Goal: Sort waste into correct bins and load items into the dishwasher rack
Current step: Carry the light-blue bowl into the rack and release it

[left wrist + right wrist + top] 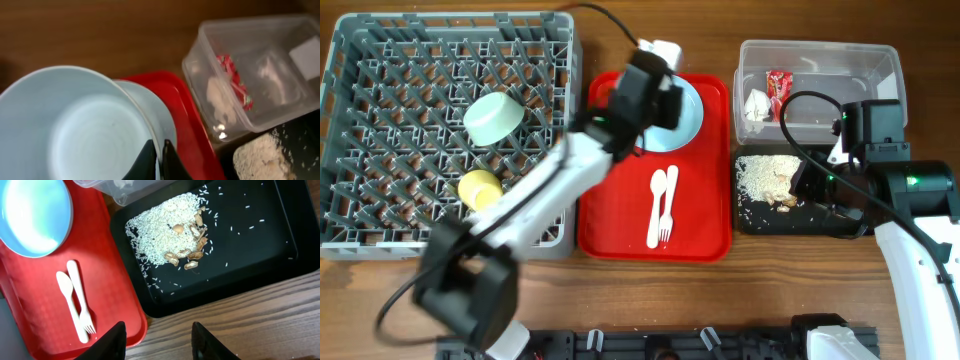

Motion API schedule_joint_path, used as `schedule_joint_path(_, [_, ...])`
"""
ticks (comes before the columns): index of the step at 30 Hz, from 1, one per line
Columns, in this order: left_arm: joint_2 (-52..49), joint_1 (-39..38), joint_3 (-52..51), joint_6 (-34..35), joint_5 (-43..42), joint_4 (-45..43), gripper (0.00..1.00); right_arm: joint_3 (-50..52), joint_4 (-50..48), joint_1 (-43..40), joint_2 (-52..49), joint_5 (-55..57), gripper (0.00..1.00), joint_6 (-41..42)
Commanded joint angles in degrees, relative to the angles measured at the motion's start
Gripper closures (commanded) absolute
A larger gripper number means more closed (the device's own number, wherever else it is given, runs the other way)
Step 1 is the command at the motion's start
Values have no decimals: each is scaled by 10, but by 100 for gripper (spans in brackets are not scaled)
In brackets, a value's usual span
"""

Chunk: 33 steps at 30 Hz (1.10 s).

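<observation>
My left gripper (161, 150) (655, 75) is shut on the rim of a pale blue bowl (75, 130), held over the pale blue plate (685, 120) (155, 112) on the red tray. The white fork (80, 300) and spoon (64, 282) lie on that tray. The grey dishwasher rack (350, 240) holds a pale green bowl (494, 117) and a yellow cup (479, 186). The clear tub (820, 55) holds the red wrapper (779, 88) and white paper (758, 104). The black tray (260, 240) holds food scraps (170, 235). My right gripper (157, 330) is open and empty over the black tray.
The red serving tray (700, 235) lies between the rack and the two bins. Loose rice grains are scattered across the black tray. The right arm's cable (800, 110) loops over the tub and the black tray. A dark fixture runs along the table's front edge.
</observation>
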<state>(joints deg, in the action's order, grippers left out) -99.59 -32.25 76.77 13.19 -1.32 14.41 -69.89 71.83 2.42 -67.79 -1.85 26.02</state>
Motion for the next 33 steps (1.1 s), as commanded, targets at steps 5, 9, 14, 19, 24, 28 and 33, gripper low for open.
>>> schedule_joint_path(5, [54,227,2,15,-344,27,96,-6,0,-2,5,4,57,-9])
schedule_joint_path(9, [24,334,2,24,-535,-6,96,-6,1,-2,5,4,57,-10])
schedule_joint_path(14, [-35,414,2,89,-632,-68,96,-6,3,-2,5,4,58,-12])
schedule_joint_path(19, [-103,451,2,136,-649,-112,96,-6,5,-2,5,4,58,-12])
schedule_joint_path(24, [-147,460,2,175,-675,-152,96,-5,7,-2,5,4,58,-12])
schedule_joint_path(28, [-152,467,2,175,-670,-156,96,-6,10,-2,5,4,58,-15])
schedule_joint_path(33, [-152,507,2,175,-670,-147,96,-6,13,-2,5,4,58,-19])
